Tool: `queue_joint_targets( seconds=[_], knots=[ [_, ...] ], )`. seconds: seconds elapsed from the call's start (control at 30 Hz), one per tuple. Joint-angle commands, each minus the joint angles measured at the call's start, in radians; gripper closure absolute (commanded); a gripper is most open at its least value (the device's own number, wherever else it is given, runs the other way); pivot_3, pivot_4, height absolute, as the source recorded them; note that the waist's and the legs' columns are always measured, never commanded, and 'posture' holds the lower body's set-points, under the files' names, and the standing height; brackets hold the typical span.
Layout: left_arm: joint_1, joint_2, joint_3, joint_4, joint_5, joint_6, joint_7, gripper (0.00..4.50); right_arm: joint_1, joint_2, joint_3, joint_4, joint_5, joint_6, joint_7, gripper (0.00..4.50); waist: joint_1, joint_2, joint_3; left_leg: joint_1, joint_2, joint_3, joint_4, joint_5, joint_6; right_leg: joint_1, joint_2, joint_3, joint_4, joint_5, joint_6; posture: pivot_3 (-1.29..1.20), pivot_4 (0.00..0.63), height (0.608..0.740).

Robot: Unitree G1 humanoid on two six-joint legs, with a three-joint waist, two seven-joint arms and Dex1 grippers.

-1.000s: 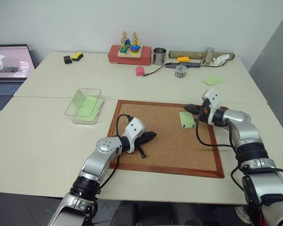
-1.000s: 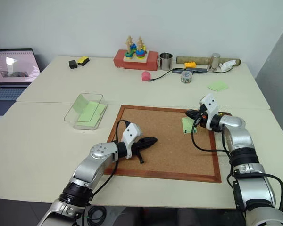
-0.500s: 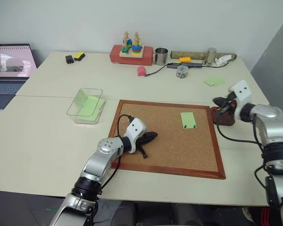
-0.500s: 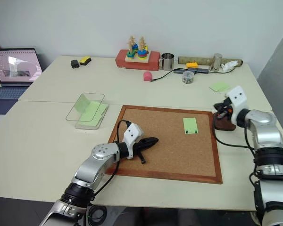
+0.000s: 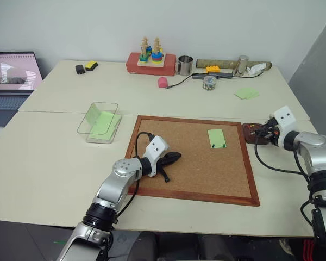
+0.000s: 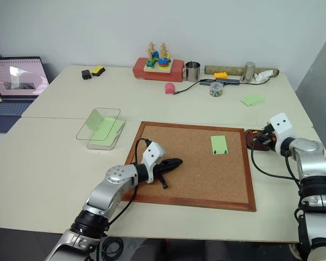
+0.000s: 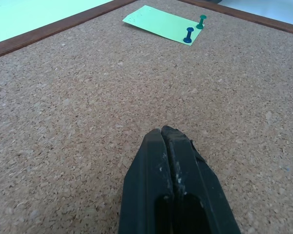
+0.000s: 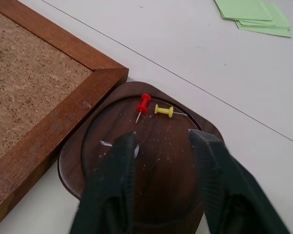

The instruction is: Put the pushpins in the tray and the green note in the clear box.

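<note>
The green note [image 5: 216,138] lies on the cork board [image 5: 195,185], with two dark pushpins [image 7: 188,35] stuck along its near edge. The small brown tray [image 8: 151,161] sits just off the board's right edge and holds a red pin [image 8: 143,103] and a yellow pin [image 8: 163,110]. My right gripper [image 8: 161,141] hovers open just over the tray, nothing between its fingers. My left gripper [image 7: 165,134] rests shut and empty on the board's left part, far from the note. The clear box [image 5: 98,104] stands left of the board with a green sheet inside.
A stack of green sheets [image 5: 245,93] lies beyond the tray. Along the far edge stand a metal cup [image 5: 184,64], a red toy stacker [image 5: 149,61], a small jar [image 5: 208,82] and cables. A laptop [image 5: 11,76] sits at the far left.
My right gripper swung right from the green note to above the tray and went from shut to open. The left arm has stayed put.
</note>
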Motion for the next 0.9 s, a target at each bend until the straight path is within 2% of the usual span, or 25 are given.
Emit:
queue_joint_targets(
  seconds=[0.03,0.13,0.27,0.37,0.57,0.9],
  knots=[
    [0.011,0.002,-0.018,0.037,0.023,0.013,0.0,4.5,-0.02,-0.012,-0.033,-0.053,0.028,-0.005,0.013,1.7,0.0,0.0,0.0,0.0,0.0,0.0,0.0,0.0,0.0,0.0,0.0,0.0,0.0,0.0,0.0,0.0,0.15,0.74],
    [0.012,0.001,-0.019,0.039,0.023,0.01,0.001,4.5,0.022,-0.033,-0.052,-0.182,0.078,0.031,0.077,0.99,0.0,0.0,0.0,0.0,0.0,0.0,0.0,0.0,0.0,0.0,0.0,0.0,0.0,0.0,0.0,0.0,0.15,0.74],
    [0.008,0.0,-0.021,0.045,0.023,0.005,-0.002,4.5,0.127,-0.04,-0.06,-0.403,0.178,0.093,0.184,0.99,0.002,0.0,0.0,-0.001,0.0,-0.001,0.0,0.0,0.0,0.0,0.0,-0.001,-0.001,0.0,0.0,0.0,0.15,0.74],
    [0.003,0.001,-0.022,0.052,0.024,0.001,-0.005,4.5,0.192,-0.017,-0.034,-0.505,0.194,0.099,0.199,0.99,0.002,0.0,0.0,0.0,0.0,-0.002,0.0,0.0,0.0,0.001,0.0,-0.001,-0.001,0.0,0.0,0.0,0.15,0.74],
    [-0.002,0.002,-0.024,0.055,0.025,0.0,-0.007,4.5,0.216,0.05,0.026,-0.479,0.149,0.019,0.176,0.99,0.001,0.0,0.0,0.0,0.0,-0.001,0.002,0.0,0.0,0.001,0.0,-0.001,0.0,-0.001,0.004,0.0,0.15,0.74],
    [0.008,0.006,-0.023,0.05,0.029,0.002,-0.008,4.5,0.184,0.091,0.061,-0.346,0.119,-0.063,0.188,0.99,0.001,0.0,0.0,0.0,0.0,-0.001,0.002,0.0,0.0,0.001,0.0,-0.001,-0.001,0.0,0.002,0.0,0.15,0.74]
  ],
)
